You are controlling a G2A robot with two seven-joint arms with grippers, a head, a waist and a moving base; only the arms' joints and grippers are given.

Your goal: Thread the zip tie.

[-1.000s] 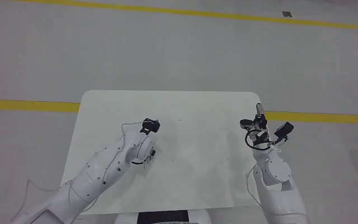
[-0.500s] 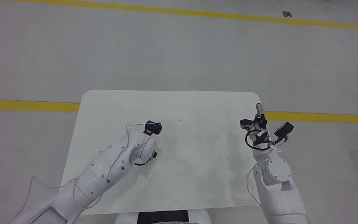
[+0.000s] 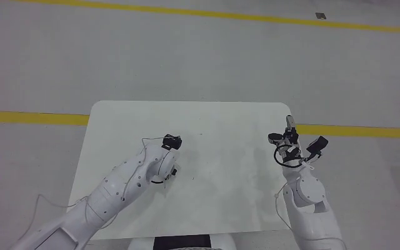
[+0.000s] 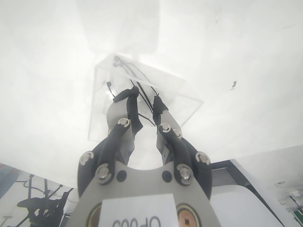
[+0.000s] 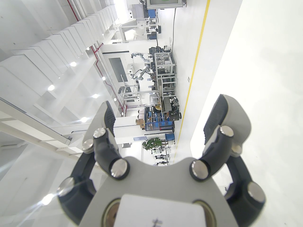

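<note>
left claw (image 4: 145, 96) parted at clear box (image 4: 175, 88) of zip ties (image 4: 109, 84) — right claw (image 5: 164, 107) wide.

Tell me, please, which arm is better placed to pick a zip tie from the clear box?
Left. The left gripper sits at the zip ties in the clear box; the right gripper, open, faces away toward the room.

left end effector (image 4: 145, 96) shifted slightly rightward

We hold our right gripper (image 5: 164, 107) with fingers spread wide, facing a yellow floor line (image 5: 197, 55) and distant machine racks (image 5: 164, 72).
</note>
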